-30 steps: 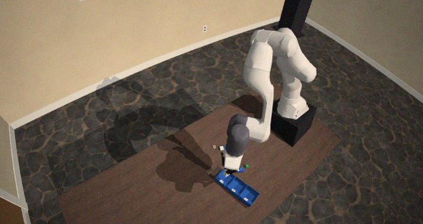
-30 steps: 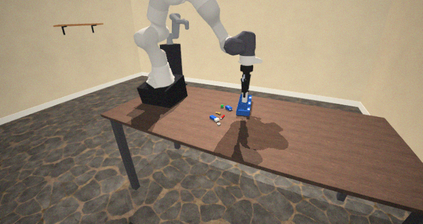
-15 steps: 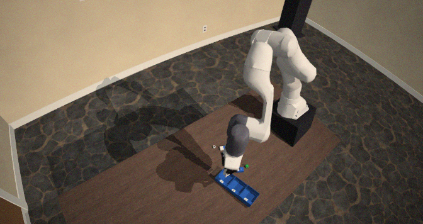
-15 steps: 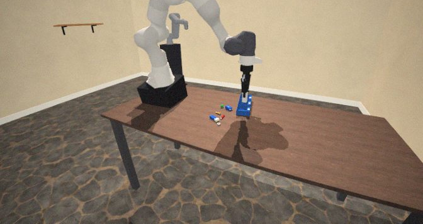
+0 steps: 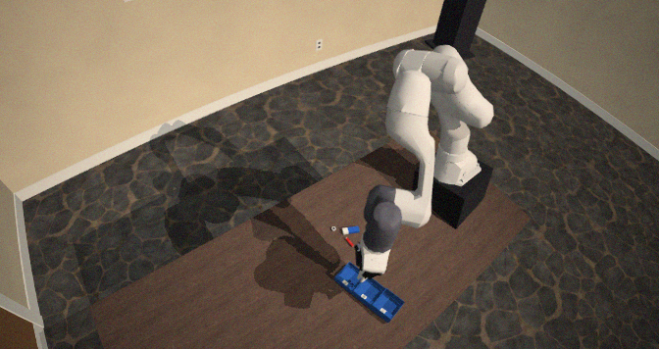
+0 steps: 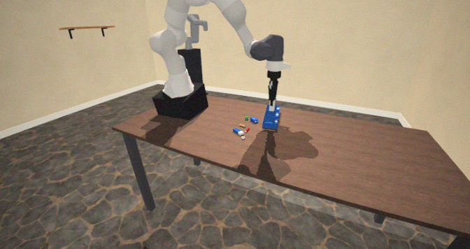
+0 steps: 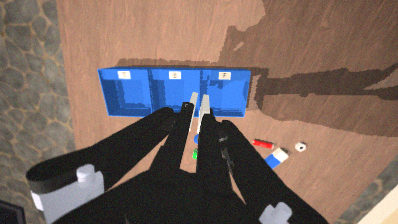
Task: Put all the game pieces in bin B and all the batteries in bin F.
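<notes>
My gripper [image 5: 362, 276] [image 6: 272, 108] [image 7: 198, 102] is shut with nothing seen between its fingertips, above the divider between bin B [image 5: 363, 296] [image 7: 174, 75] and bin F [image 5: 345, 282] [image 7: 224, 75]. Whether dark spots in bin F are things or shadow, I cannot tell. A red cylinder [image 5: 349, 242] [image 6: 247, 129] [image 7: 263, 144], like a battery, lies on the table. A small green thing [image 6: 246, 118] [image 7: 195, 154] and a blue thing [image 6: 254, 119] [image 7: 195, 138] lie beside the bins; their kinds are unclear. The fingers partly hide them in the wrist view.
A blue and white block [image 5: 351, 230] [image 6: 238, 131] [image 7: 276, 157] and a small white ring-like thing [image 5: 333, 228] [image 6: 243, 138] [image 7: 300, 147] lie near the red cylinder. A small yellow thing [image 6: 242, 125] lies nearby. A third bin [image 5: 382, 311] [image 7: 124, 75] adjoins bin B.
</notes>
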